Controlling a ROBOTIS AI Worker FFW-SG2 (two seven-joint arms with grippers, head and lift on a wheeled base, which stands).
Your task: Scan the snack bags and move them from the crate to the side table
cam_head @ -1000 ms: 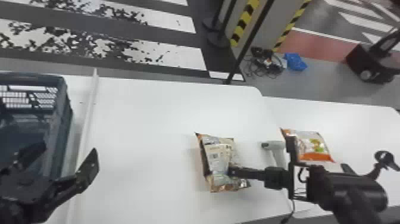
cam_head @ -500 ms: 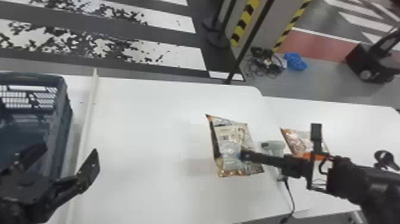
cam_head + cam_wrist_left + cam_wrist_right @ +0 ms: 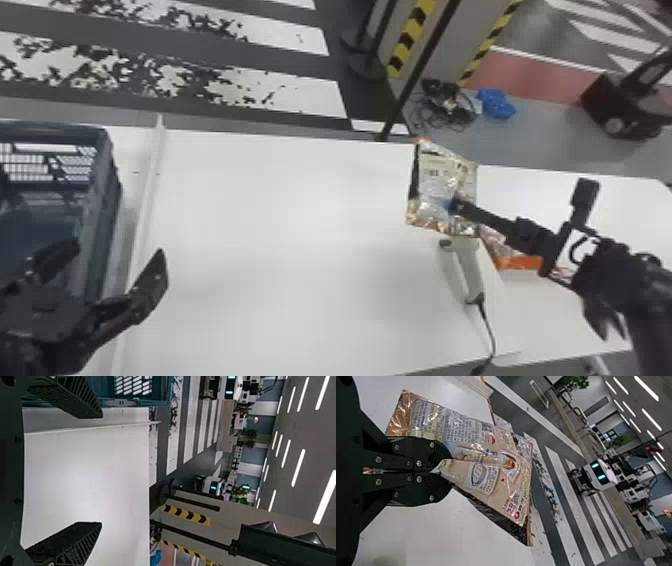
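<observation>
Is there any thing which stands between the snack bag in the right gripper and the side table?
Nothing visible stands between the snack bag, in the right gripper, and the side table. The scanner lies nearer the robot, and an orange-edged bag rests on that table.

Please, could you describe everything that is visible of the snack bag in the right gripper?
The snack bag looks like shiny, crinkled plastic film: mostly beige, with orange-brown ends, a dark side edge, printed text and small food pictures. The right gripper pinches and creases it, holding it tilted, beyond the scanner in the head view.
</observation>
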